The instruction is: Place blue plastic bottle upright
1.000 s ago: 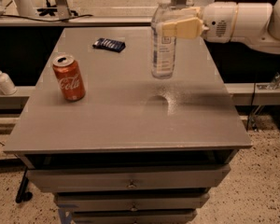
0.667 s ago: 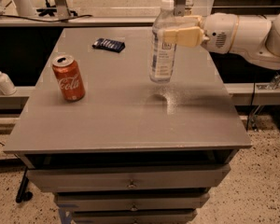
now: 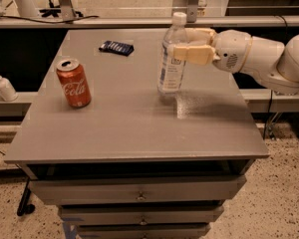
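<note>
A clear, bluish plastic water bottle (image 3: 170,66) with a white screw cap is being set upright on the grey metal table (image 3: 129,128), right of centre. The cream gripper (image 3: 182,43) sits at its shoulder — still clamped. Placement looks nearly done; next comes a clean release and a straight retreat without tipping it.

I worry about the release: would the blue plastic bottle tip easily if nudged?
Probably tippy: the blue plastic bottle is tall and narrow on a small base. Its clear body suggests thin plastic, likely light. The tool grips it high, near its top, so a sideways nudge there could topple it.
</note>
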`<state>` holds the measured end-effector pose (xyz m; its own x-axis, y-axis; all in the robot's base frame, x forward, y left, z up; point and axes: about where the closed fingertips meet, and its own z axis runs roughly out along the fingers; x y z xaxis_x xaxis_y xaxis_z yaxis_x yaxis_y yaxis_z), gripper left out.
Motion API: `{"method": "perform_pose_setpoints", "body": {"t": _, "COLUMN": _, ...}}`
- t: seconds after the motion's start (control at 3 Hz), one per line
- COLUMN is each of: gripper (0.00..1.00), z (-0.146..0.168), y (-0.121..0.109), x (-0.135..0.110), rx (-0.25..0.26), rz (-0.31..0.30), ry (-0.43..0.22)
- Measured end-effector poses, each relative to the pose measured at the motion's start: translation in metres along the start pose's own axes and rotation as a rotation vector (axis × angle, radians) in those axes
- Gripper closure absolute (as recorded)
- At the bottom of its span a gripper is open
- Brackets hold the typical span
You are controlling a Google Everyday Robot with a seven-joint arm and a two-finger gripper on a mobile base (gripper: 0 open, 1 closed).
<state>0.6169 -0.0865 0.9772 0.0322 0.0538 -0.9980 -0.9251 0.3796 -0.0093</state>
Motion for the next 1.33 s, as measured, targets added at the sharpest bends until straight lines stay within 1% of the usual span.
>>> {"method": "perform_pose_setpoints", "body": {"t": 0.33, "gripper": 1.0, "z": -0.001, "y": 0.004, "x": 0.002, "rx": -0.005, "rz": -0.056, "ry": -0.017}}
{"method": "perform_pose_setpoints", "body": {"t": 0.67, "gripper": 1.0, "z": 0.001, "y": 0.009, "x": 0.001, "rx": -0.026, "rz": -0.119, "ry": -0.014}}
{"method": "perform_pose_setpoints", "body": {"t": 1.0, "gripper": 1.0, "z": 0.005, "y": 0.013, "x": 0.004, "rx": -0.049, "rz": -0.143, "ry": 0.011}}
{"method": "perform_pose_setpoints", "body": {"t": 1.33, "gripper": 1.0, "z": 0.008, "y": 0.016, "x": 0.009, "rx": -0.069, "rz": -0.15, "ry": 0.038}}
